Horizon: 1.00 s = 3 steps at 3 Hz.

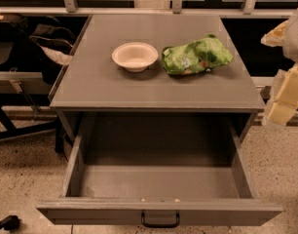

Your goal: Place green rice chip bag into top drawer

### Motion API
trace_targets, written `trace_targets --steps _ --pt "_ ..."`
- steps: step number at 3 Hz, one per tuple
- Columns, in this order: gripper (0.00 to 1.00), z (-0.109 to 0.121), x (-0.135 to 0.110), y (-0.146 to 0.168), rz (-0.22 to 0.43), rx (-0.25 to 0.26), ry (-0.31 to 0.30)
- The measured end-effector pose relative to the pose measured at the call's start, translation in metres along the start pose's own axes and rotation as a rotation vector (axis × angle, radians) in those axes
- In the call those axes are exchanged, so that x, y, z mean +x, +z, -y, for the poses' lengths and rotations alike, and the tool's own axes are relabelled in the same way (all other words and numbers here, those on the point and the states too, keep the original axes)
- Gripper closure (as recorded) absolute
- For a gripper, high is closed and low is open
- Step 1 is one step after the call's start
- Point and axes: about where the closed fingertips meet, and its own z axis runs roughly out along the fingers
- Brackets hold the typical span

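Clearly the grey cabinet fills the middle of the frame, and its top drawer stands pulled out across the lower part, with a few pale specks on its floor near the front. The green rice chip bag lies on the cabinet top, upper centre-right, just beside the white bowl on its left but not touching it. The gripper hangs at the right edge, well apart from the bag. The frame cuts it off, but it is open. The step in hand looks to be the reach: come in from the right and pinch the puffy bag across its narrower width, clear of the bowl. The black handle is fully in view at the bottom.
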Motion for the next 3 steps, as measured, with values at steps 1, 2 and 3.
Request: trace_targets --steps 1,2,3 --pt "0.0 0.01 -0.002 -0.002 0.008 0.008 -0.001" --pt "0.0 0.026 -0.007 -0.001 0.011 0.006 -0.004" --pt "0.0 0.037 -0.011 0.001 0.009 -0.001 -0.005"
